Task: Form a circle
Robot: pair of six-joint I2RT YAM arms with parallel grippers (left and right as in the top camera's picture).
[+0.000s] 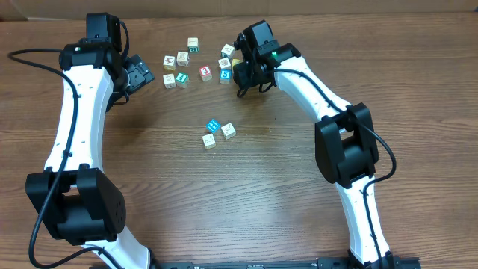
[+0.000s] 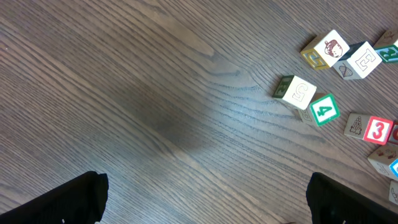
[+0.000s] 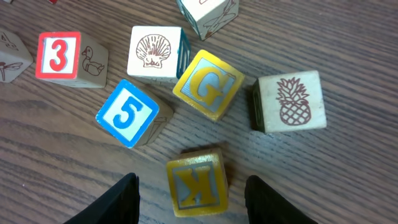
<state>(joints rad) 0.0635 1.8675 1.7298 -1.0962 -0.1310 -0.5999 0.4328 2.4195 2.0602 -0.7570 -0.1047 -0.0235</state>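
Left pincer: spread to its widest above bare wood-grain worktop, with nothing between the fingers. It sits at the left end of the loose scatter of cubes on the far side.

Right pincer: about half spread at the right end of that scatter, straddling a yellow-faced wooden cube marked K. A gap shows on each side of the cube, so there is no hold. The cube sits flat on the worktop.

Just beyond the K cube, right wrist view:
- yellow G cube, turned diamond-wise
- white seashell cube, just beside the G cube
- blue 5 cube, to the left
- pale pineapple cube, to the right
- red 3 cube, far left

Tight cluster of small wooden picture-and-letter cubes: mid-worktop, well apart from the scatter and from both pincers. Three cubes show close together: a blue-faced cube and two whitish cubes. The markings are too small to read overhead.
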